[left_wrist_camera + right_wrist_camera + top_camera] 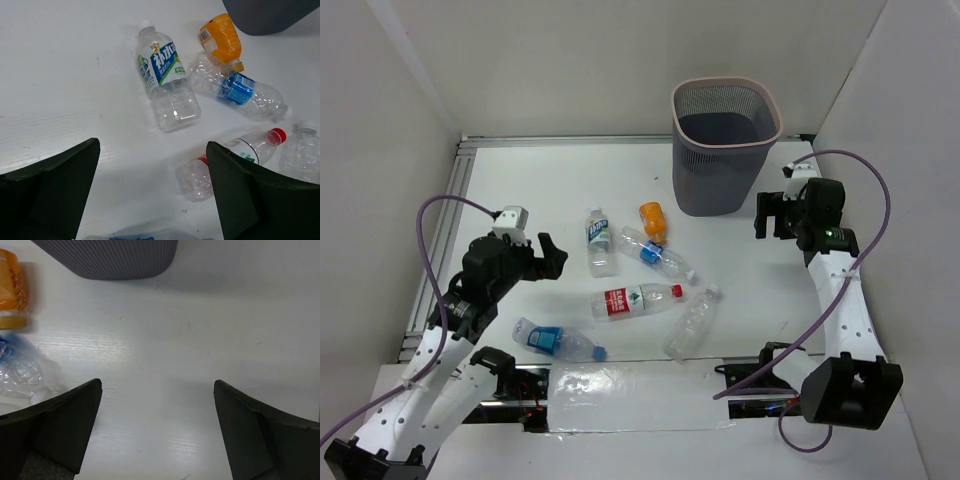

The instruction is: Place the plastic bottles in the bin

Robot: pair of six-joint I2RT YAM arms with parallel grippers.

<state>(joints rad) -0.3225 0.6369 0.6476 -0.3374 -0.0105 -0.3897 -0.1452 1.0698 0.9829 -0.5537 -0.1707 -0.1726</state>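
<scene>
Left gripper [554,255] and right gripper [770,216] hover empty, jaws wide apart, either side of bottles [638,299] scattered on the table [520,180] short of the bin [715,185] at its far edge; a slick round one could roll away if pinched off-centre.

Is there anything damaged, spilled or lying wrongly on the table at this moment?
Nothing is spilled. The bottles all lie on their sides, and the blue-label bottle beside the orange bottle looks crumpled. The bin stands upright.

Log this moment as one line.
left claw open, empty | right claw open, empty | six bottles lying on table | bin upright, looks empty
</scene>
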